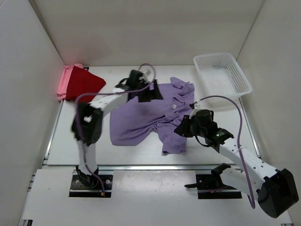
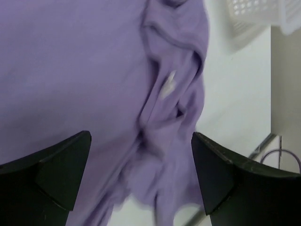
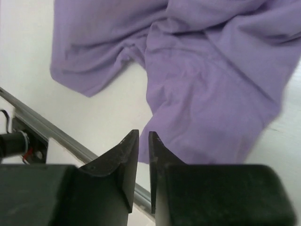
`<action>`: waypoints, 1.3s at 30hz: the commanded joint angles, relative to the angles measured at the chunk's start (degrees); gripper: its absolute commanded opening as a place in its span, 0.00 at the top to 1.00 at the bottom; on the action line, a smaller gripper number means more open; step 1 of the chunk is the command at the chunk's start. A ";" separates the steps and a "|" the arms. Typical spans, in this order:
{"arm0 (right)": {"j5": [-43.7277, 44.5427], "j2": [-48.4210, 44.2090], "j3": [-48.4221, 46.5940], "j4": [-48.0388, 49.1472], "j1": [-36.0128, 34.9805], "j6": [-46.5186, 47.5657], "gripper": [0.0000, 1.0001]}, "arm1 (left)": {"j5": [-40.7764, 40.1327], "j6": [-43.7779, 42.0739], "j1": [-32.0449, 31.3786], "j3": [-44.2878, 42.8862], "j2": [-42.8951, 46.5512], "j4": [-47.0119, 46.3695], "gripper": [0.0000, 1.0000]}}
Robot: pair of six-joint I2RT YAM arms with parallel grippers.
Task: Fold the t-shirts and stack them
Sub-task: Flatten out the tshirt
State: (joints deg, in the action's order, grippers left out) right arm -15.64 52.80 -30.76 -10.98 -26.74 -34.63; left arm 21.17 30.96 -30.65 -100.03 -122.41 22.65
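Note:
The lavender t-shirt (image 1: 141, 120) lies crumpled in the middle of the table, collar toward the back right, and also fills the left wrist view (image 2: 84, 70) and the right wrist view (image 3: 211, 84). My left gripper (image 1: 151, 92) hovers over its back edge with jaws wide open (image 2: 141, 169) and nothing between them. My right gripper (image 1: 182, 128) sits at the shirt's front right corner. Its fingers (image 3: 143, 135) stand a narrow gap apart, empty, just off the hem. The dark red t-shirt (image 1: 84, 84) lies on the pink one (image 1: 62, 87) at the back left.
A white mesh basket (image 1: 221, 75) stands at the back right corner. White walls close in the table on three sides. A metal rail (image 3: 42, 127) runs along the table's near edge, close to the right gripper.

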 commanded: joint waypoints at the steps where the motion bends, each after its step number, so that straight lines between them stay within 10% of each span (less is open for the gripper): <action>1: 7.47 3.61 -5.60 -4.39 -5.33 8.50 0.88 | -3.59 2.87 6.30 25.14 24.88 -17.80 0.01; 4: 11.42 8.79 -8.69 -7.46 -14.02 13.18 0.91 | -4.29 3.50 11.31 43.27 36.32 -21.69 0.01; 8: 17.37 16.44 -11.15 -9.13 -23.59 15.38 0.67 | -9.82 2.52 16.32 60.78 50.03 -17.04 0.13; 19: 25.39 29.20 -14.41 -9.67 -26.61 15.47 0.54 | -13.70 2.25 20.20 77.52 60.45 -11.75 0.12; 23: 25.75 30.79 -14.24 -9.41 -26.00 14.95 0.56 | -14.40 2.88 18.00 78.32 56.77 -15.00 0.28; 27: 21.37 30.27 -13.27 -6.17 -23.54 13.28 0.93 | -11.16 2.88 18.79 78.67 54.56 -18.34 0.70; 31: 8.56 20.54 -9.15 0.85 -20.29 11.96 1.00 | -12.37 0.96 18.27 70.70 56.13 -12.31 0.98; 34: -19.61 10.43 -2.32 9.01 -9.06 6.96 1.00 | -10.71 -1.50 18.26 62.01 57.46 -3.45 1.00; 39: -28.85 0.30 3.51 3.35 5.38 6.32 0.96 | -4.73 -8.53 23.09 49.34 56.33 8.88 1.00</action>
State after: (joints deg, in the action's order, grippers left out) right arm -32.42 55.75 -29.47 -6.83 -23.92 -27.44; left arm 12.64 28.21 -9.87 -45.12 -67.13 21.80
